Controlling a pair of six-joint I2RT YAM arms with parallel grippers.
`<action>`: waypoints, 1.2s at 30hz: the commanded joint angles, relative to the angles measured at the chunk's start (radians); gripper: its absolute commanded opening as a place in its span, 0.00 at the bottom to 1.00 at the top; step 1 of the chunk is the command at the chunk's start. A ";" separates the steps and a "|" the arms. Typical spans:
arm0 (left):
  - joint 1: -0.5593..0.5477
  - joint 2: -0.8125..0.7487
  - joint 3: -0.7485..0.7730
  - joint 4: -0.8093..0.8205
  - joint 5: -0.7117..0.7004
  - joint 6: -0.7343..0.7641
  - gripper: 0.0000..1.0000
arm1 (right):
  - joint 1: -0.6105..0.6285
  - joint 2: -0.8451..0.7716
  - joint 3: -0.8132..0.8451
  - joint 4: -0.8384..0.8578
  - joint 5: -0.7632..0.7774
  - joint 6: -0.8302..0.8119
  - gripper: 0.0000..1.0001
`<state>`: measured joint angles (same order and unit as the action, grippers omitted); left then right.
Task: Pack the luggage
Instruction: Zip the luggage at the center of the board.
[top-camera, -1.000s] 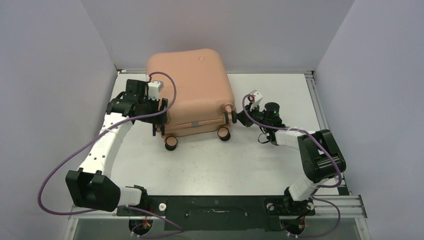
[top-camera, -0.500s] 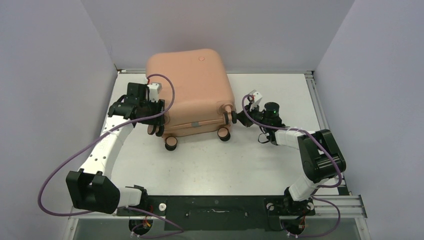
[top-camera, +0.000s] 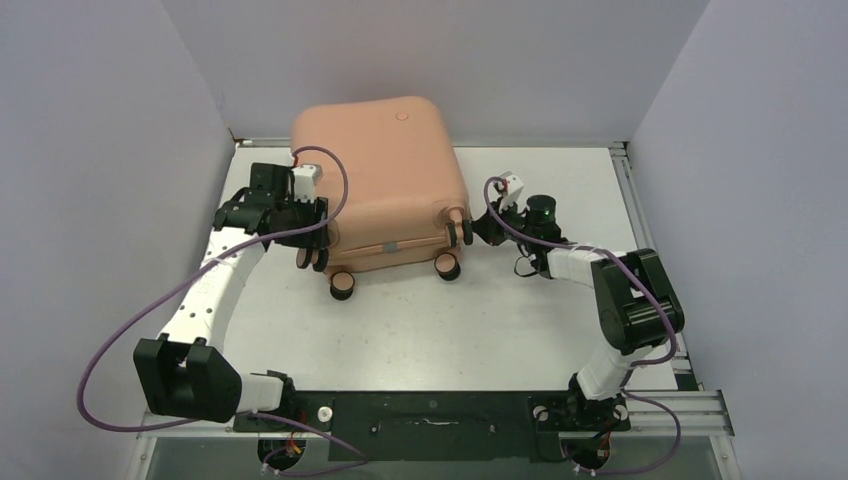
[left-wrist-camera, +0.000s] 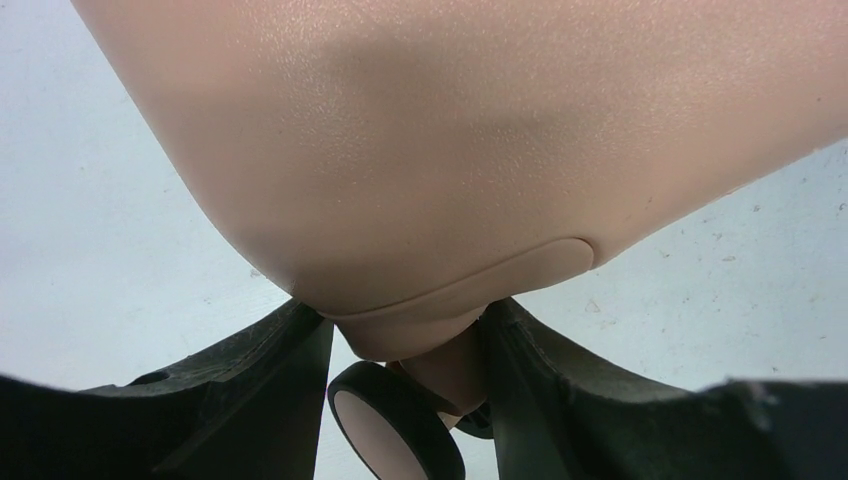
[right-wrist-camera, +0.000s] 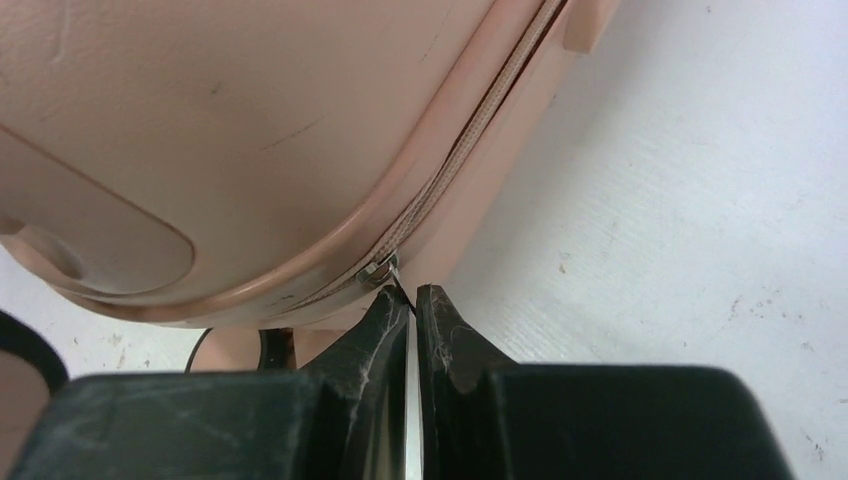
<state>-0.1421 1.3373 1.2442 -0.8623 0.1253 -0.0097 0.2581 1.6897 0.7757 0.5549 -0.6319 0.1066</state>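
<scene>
Lying closed and flat at the far middle of the table (top-camera: 450, 320), wheels toward the arms, the luggage (top-camera: 385, 180) looks stiff and smooth. Its broad rounded shell would probably slip from narrow fingers, and I judge it bulky but not very heavy. The small parts give better holds. The left gripper (left-wrist-camera: 405, 340) clamps the mount of a corner caster (left-wrist-camera: 395, 425). The right gripper (right-wrist-camera: 408, 300) is pinched tight on the thin metal zipper pull (right-wrist-camera: 384, 270), which should be drawn gently.

Left claw (left-wrist-camera: 405, 322) grips the pink luggage (left-wrist-camera: 450, 150) at its lower corner, one finger against each side of the wheel mount. Caster wheel (left-wrist-camera: 385, 435) sits between them. White desk (left-wrist-camera: 100, 200) beneath.
</scene>
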 joint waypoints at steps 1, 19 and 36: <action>0.041 0.043 -0.073 -0.123 0.036 0.147 0.00 | -0.049 0.036 0.127 0.046 0.178 -0.021 0.05; 0.057 -0.096 -0.159 -0.216 0.033 0.444 0.00 | 0.029 -0.085 0.092 0.025 0.102 -0.066 0.05; 0.469 0.021 -0.058 -0.326 0.152 0.868 0.00 | 0.144 -0.264 -0.032 -0.146 0.282 -0.255 0.05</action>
<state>0.2356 1.2823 1.1866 -0.9691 0.4000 0.7193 0.4469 1.4368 0.6601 0.3813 -0.5941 -0.0582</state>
